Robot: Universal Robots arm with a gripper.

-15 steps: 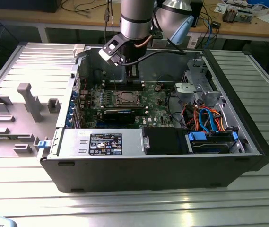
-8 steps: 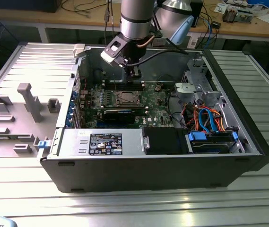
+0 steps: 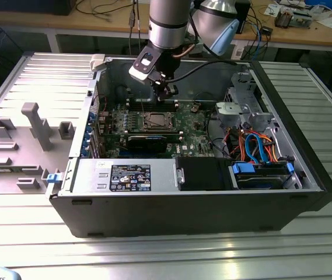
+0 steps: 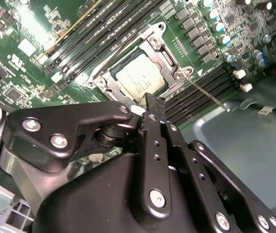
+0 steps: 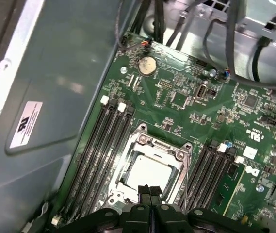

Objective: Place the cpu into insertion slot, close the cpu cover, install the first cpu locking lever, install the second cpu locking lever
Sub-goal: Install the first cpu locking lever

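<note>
The cpu [image 4: 140,80] [image 5: 147,172] lies flat in the insertion slot [image 3: 156,121], its pale metal face up. The cpu cover [image 4: 166,48] [image 5: 159,145], a silvery frame, lies down around the chip. A thin metal locking lever [image 4: 209,94] sticks out slantwise from one corner of the socket over the memory slots. My gripper [image 3: 164,87] [image 4: 152,104] [image 5: 150,190] hovers just above the socket's edge, its black fingers pressed together with nothing between them.
The green motherboard [image 5: 186,97] sits in an open computer case [image 3: 212,204] on a ribbed metal table. Black memory slots [image 5: 104,141] flank the socket. Cables and a drive cage [image 3: 253,146] fill the exterior view's right. A grey plastic panel [image 3: 25,134] lies at the exterior view's left.
</note>
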